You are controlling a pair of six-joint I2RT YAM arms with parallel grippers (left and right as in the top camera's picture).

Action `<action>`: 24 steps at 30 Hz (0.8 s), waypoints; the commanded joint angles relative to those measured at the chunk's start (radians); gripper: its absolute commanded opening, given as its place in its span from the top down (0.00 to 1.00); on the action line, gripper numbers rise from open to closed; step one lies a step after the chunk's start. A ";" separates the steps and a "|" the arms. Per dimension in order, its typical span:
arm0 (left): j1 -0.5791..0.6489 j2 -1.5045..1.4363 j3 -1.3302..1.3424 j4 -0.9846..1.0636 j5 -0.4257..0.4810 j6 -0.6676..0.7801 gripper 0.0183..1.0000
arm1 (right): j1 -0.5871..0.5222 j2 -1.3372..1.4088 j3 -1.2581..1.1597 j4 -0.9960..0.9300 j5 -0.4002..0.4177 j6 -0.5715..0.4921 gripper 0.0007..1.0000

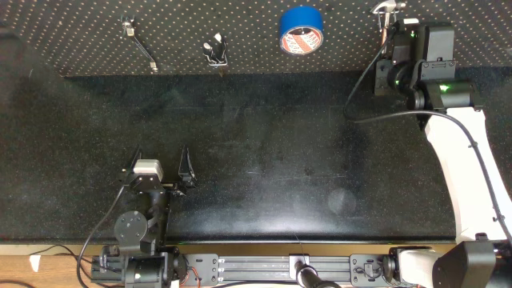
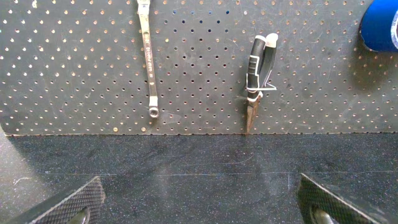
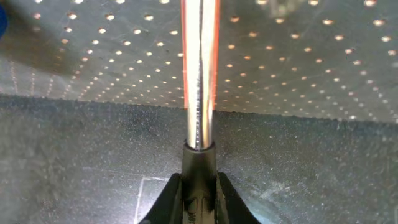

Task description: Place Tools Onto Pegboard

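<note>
The black left arm [image 1: 132, 226] is folded low over its base. The left gripper [image 1: 161, 156] points forward, its dark woven-carbon fingers [image 2: 68, 202] spread wide. The white right arm [image 1: 472, 160] is stretched far out. The right gripper [image 3: 199, 183] is clamped on the black handle of a tool, whose slim silver metal shaft [image 3: 200, 93] runs straight ahead of it.

Wrench [image 1: 140, 46], pliers [image 1: 214, 52], tape roll [image 1: 302, 30] and the tool [image 3: 200, 74] in the right hand [image 3: 199, 186] line the pegboard [image 1: 72, 40], left to right.

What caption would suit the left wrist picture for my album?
Wrench, pliers and blue tape hang on the pegboard above a black mat.
</note>
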 commanded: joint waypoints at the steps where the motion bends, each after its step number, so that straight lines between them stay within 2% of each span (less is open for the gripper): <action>1: -0.004 -0.007 -0.005 -0.002 -0.006 -0.005 0.01 | 0.006 0.015 0.011 0.013 0.022 0.009 0.69; 3: -0.004 -0.007 -0.005 -0.002 -0.006 -0.005 0.00 | 0.006 0.020 0.011 0.013 0.018 0.009 0.62; 5: -0.004 -0.007 -0.005 -0.002 -0.006 -0.005 0.01 | 0.006 0.022 0.011 0.010 0.014 0.009 0.34; 6: -0.004 -0.007 -0.005 -0.002 -0.006 -0.005 0.01 | 0.006 0.022 0.011 0.009 0.010 0.010 0.02; 9: -0.004 -0.007 -0.005 -0.002 -0.006 -0.005 0.01 | 0.006 0.021 0.011 0.010 0.010 0.066 0.01; 13: -0.004 -0.007 -0.005 -0.002 -0.006 -0.005 0.01 | 0.006 0.000 0.011 0.014 0.009 0.069 0.02; 18: -0.004 -0.007 -0.005 -0.002 -0.006 -0.005 0.01 | -0.040 -0.234 0.011 -0.048 -0.021 0.068 0.02; 21: -0.004 -0.007 -0.005 -0.002 -0.006 -0.005 0.01 | -0.097 -0.322 0.011 -0.140 -0.149 0.007 0.02; 24: -0.004 -0.007 -0.005 -0.002 -0.006 -0.005 0.01 | -0.100 -0.356 -0.018 -0.177 -0.172 0.007 0.02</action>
